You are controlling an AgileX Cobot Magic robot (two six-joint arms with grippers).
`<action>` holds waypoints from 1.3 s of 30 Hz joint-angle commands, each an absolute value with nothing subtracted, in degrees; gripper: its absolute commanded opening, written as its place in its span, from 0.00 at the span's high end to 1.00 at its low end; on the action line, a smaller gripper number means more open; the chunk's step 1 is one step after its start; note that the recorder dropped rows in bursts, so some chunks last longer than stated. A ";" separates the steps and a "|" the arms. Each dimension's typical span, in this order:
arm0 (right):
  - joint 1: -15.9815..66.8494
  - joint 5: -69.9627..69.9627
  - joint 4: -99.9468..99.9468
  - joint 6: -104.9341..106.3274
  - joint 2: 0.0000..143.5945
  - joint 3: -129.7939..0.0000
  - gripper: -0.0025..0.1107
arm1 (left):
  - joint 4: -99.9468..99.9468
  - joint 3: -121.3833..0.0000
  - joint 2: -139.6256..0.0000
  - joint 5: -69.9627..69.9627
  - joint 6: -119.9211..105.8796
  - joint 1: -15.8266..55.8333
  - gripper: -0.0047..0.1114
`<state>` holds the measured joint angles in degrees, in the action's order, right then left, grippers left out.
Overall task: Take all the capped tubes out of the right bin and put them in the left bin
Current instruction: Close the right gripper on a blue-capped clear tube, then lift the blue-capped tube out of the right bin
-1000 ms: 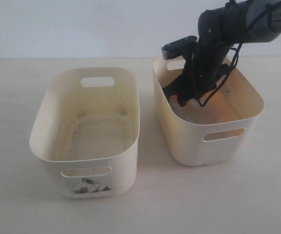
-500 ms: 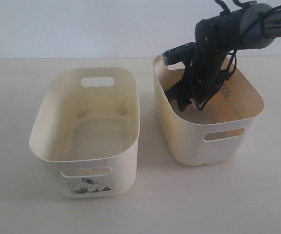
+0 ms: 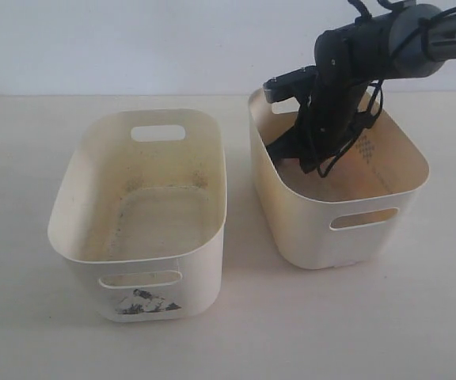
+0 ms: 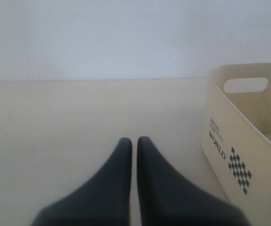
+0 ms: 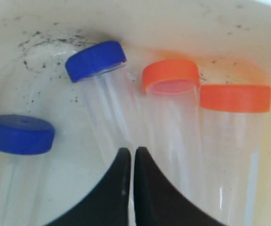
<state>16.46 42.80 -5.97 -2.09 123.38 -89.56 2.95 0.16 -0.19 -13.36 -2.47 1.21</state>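
Note:
Several capped tubes lie side by side on the grimy floor of the right bin. Two have blue caps and two have orange caps. My right gripper is down inside this bin, shut, its tips over the gap between a blue-capped and an orange-capped tube, gripping nothing. In the exterior view the right gripper hides the tubes. The left bin holds no tubes. My left gripper is shut and hovers over bare table beside the left bin.
The two bins stand side by side on a pale tabletop, with a narrow gap between them. The left bin has a torn dark sticker on its front. A white wall rises behind the table.
My right gripper's jaws have gone from open to shut, and it has shifted slightly down inside the right bin. The bins have not moved.

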 commanded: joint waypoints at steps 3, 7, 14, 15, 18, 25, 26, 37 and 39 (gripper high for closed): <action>15.91 44.55 -6.68 -1.93 123.93 -89.21 0.88 | 2.96 0.00 0.00 -13.28 -1.99 1.14 0.92; 15.91 45.50 -6.00 -0.94 123.93 -89.21 0.68 | 2.96 0.00 0.00 -13.28 -1.99 1.14 0.92; 15.91 45.88 -4.87 -0.94 125.37 -89.21 0.59 | 2.96 0.00 0.00 -13.28 -1.99 1.14 0.92; 15.91 46.03 -4.57 -0.94 125.93 -89.21 0.59 | 2.96 0.00 0.00 -13.28 -1.99 1.14 0.92; 15.91 45.81 -4.57 -0.94 126.48 -89.21 0.61 | 2.96 0.00 0.00 -13.28 -1.99 1.14 0.92; 15.91 43.97 -4.57 -0.94 123.78 -89.31 0.98 | 2.96 0.00 0.00 -13.28 -1.99 1.14 0.92; 15.91 43.97 -4.57 -0.94 122.89 -89.31 0.98 | 2.96 0.00 0.00 -13.28 -1.99 1.14 0.92; 16.02 45.74 -2.11 -0.71 106.36 -89.31 0.98 | 2.96 0.00 0.00 -13.28 -1.99 1.14 0.92; 16.02 46.17 1.25 0.86 102.80 -89.31 0.98 | 2.96 0.00 0.00 -13.28 -1.99 1.14 0.92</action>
<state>16.14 46.06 -2.03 -0.89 108.05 -88.98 2.95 0.16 -0.19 -13.36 -2.47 1.21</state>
